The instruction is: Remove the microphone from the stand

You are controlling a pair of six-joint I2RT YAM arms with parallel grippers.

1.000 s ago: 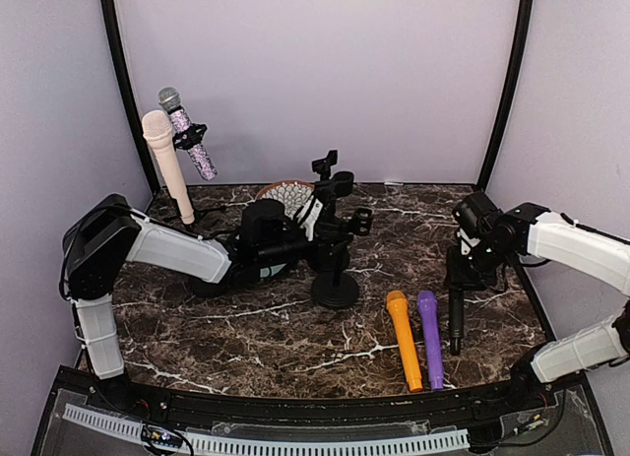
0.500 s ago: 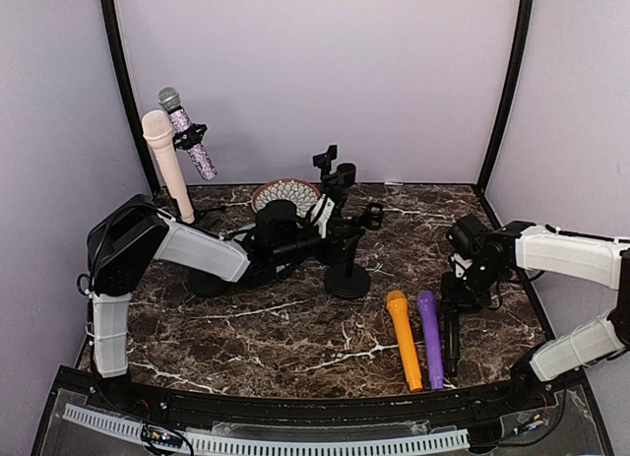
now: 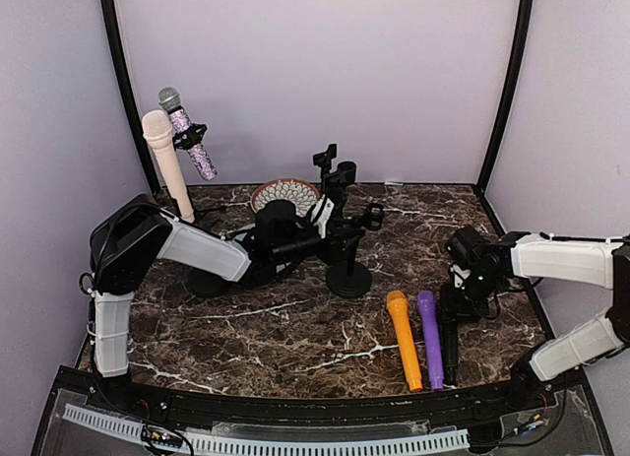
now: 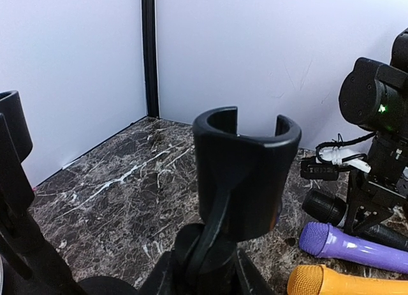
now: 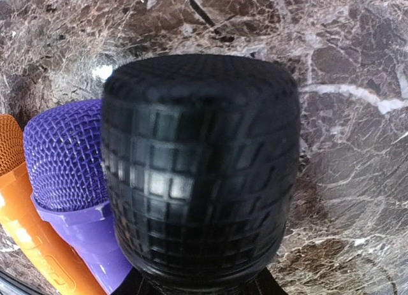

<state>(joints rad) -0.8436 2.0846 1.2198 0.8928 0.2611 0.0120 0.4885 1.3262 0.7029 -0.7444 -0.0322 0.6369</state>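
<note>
Two changes | my right gripper (image 3: 455, 300) comes lower, closed around the black microphone (image 3: 450, 343), now just beside the purple microphone (image 3: 430, 338) | my left gripper (image 3: 330, 241) pulls back, closed on the stand (image 3: 347, 279), clip (image 4: 245, 174) empty | I think only letting go is left.

Patterned bowl (image 3: 285, 193) sits at the rear of the marble table (image 3: 246, 328). Left of the bowl, a beige mic (image 3: 167, 165) and a glitter mic (image 3: 187, 134) are raised and tilted. Right of the bowl and nearer the front edge, an orange mic (image 3: 405, 340) and a purple mic (image 3: 431, 338) lie side by side.
</note>
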